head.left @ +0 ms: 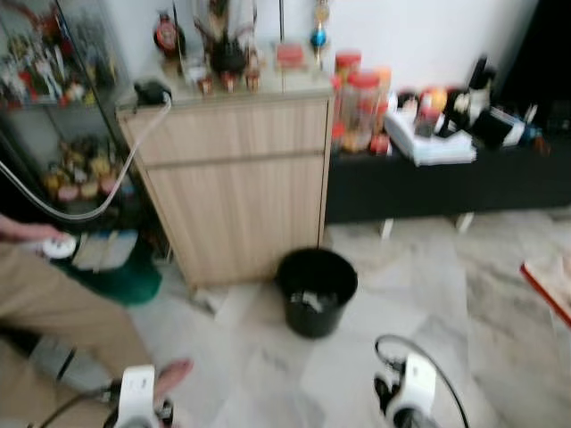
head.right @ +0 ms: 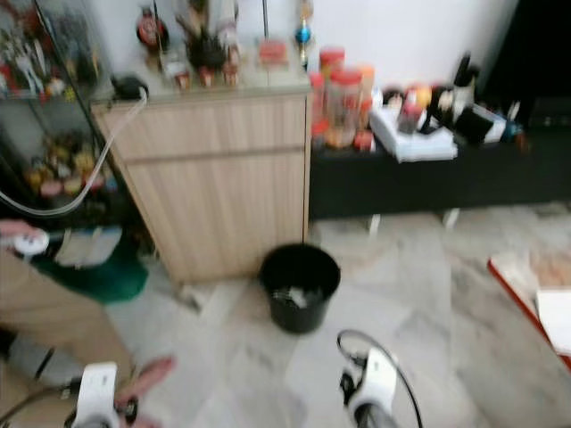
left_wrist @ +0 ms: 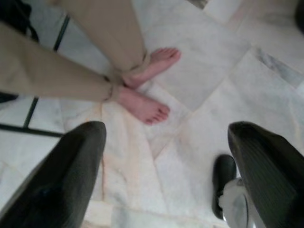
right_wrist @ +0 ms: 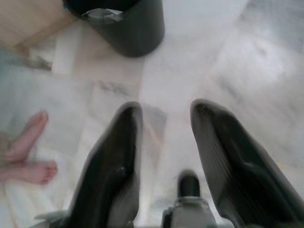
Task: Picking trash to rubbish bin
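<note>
Person's bare feet (left_wrist: 142,90) on marble floor (head.left: 500,294) at left. Left pincer (left_wrist: 166,166) spread wide, empty, above floor. Black rubbish bin (head.left: 316,290) stands on floor against wooden cabinet (head.left: 236,178), pale trash inside. Right pincer (right_wrist: 164,142) parted, empty, near bin.

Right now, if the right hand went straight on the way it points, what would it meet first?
Most likely bare marble floor: the open right hand points down at it, empty. The black bin lies farther ahead and off to one side; depth is unclear.
</note>
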Available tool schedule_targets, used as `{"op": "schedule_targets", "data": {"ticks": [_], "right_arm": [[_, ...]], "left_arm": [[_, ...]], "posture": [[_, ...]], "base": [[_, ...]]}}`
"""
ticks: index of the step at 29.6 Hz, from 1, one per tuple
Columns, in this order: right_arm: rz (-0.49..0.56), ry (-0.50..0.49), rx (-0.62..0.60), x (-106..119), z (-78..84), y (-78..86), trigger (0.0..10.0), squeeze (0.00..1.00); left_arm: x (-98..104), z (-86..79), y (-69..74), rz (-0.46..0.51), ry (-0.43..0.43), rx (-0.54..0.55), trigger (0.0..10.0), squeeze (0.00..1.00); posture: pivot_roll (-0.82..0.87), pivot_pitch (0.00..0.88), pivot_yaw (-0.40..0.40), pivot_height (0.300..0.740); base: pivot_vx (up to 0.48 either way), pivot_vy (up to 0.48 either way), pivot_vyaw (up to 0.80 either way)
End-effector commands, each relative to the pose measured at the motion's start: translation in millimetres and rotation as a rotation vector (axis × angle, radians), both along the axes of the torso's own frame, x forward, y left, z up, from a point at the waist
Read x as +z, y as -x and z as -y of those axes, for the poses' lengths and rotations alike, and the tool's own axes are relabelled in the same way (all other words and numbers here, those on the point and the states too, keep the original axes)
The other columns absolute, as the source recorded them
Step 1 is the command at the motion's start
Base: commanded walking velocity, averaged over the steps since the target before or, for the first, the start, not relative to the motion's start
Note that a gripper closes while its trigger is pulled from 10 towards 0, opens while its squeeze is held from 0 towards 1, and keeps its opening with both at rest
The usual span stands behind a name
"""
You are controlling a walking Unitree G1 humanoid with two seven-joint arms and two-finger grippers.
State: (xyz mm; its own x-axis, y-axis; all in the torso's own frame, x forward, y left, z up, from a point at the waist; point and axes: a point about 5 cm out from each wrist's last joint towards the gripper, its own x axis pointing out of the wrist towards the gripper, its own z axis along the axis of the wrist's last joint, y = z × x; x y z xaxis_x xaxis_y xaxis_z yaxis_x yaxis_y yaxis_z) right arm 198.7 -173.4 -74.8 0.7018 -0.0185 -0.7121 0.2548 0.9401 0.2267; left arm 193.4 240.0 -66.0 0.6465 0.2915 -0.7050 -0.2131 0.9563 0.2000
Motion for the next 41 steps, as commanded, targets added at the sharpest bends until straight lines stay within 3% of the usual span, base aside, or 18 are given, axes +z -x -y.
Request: {"op": "schedule_targets", "data": {"ticks": [1, 37, 41], "right_arm": [[0.009, -0.01, -0.006, 1, -3.8, -2.6, 10.0, 0.0], [-0.023, 0.0, -0.01, -4, -2.9, 6.3, 10.0, 0.0], [-0.029, 0.003, -0.003, -4, -2.3, 7.5, 10.0, 0.0]], "left_arm": [[0, -0.4, -0.5, -0.005, -0.001, -0.006, 10.0, 0.0], [1, -0.6, -1.6, -0.002, -0.009, -0.021, 10.0, 0.0], [1, -0.2, -0.9, -0.003, -0.01, -0.021, 10.0, 0.0]], "posture": [[-0.01, 0.0, 0.002, 0.74], [-0.03, 0.0, 0.017, 0.74], [-0.03, 0.0, 0.016, 0.74]], "base": [[0.0, 0.0, 0.0], [0.0, 0.0, 0.0], [0.0, 0.0, -0.8]]}}
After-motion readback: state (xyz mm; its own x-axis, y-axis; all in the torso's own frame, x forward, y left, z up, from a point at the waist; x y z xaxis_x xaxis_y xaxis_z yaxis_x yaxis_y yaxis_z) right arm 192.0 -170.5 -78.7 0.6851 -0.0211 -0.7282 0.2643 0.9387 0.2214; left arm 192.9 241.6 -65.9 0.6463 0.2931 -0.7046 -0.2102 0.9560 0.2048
